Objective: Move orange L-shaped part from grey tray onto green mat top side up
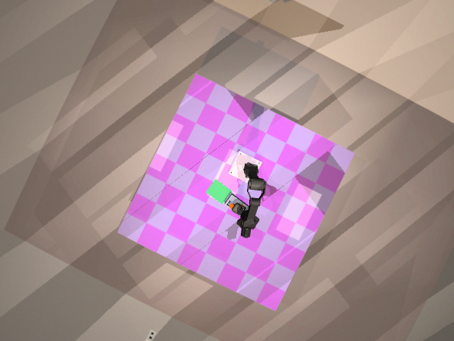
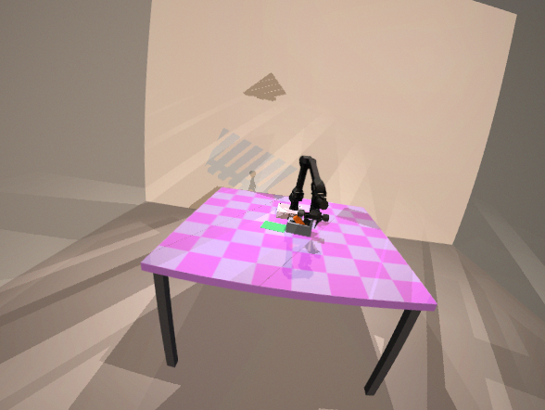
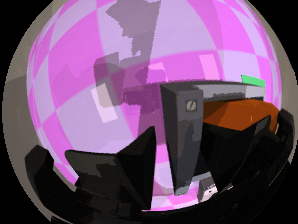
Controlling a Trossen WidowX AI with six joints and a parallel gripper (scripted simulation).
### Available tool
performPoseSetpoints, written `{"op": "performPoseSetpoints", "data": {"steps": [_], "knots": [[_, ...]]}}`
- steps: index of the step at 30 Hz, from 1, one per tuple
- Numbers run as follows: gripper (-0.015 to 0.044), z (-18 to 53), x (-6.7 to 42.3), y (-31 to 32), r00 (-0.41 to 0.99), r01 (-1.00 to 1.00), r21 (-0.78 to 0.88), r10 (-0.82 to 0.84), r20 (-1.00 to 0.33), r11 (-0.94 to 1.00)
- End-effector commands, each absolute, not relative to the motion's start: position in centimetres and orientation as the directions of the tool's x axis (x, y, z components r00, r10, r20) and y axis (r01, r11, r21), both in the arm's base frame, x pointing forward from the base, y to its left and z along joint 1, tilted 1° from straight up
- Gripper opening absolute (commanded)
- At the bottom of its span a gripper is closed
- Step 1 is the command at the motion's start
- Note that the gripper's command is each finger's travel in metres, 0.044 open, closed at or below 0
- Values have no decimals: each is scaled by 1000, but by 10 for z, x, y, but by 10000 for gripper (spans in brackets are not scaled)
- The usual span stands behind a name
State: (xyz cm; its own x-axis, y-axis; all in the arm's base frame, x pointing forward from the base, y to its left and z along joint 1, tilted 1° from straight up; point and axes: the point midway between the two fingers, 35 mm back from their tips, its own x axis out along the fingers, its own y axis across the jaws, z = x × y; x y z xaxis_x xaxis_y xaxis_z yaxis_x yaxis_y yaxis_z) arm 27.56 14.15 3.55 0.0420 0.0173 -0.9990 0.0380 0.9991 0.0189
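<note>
The orange L-shaped part [image 3: 236, 115] [image 2: 298, 220] [image 1: 232, 207] lies in the grey tray [image 3: 180, 123] [image 2: 293, 228] [image 1: 231, 199]. In the exterior view it stands tilted, with one end raised above the tray's rim. My gripper [image 3: 173, 127] [image 2: 303, 215] [image 1: 238, 208] is down at the tray, right over the part. Its fingers stand partly apart with nothing held between them. The right finger is on the part's near end; I cannot see the contact itself. The green mat [image 1: 218, 191] [image 2: 272, 225] [image 3: 253, 82] lies flat right beside the tray, with nothing on it.
The tray and mat sit near the middle of a pink checkered table [image 1: 185, 239] [image 2: 232, 260]. A white base plate [image 1: 241, 163] [image 2: 284, 210] under the arm's foot lies just behind the mat. The arm [image 1: 252, 200] arches over the tray.
</note>
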Motion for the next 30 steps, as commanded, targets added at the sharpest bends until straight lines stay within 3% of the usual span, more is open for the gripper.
{"op": "performPoseSetpoints", "data": {"steps": [1,7,15,30], "knots": [[180,43,276,147,45,43,17,15,-999,999],[180,54,277,149,44,44,15,13,-999,999],[180,140,272,137,44,44,14,12,-999,999],[180,139,274,139,55,49,24,22,-998,999]]}}
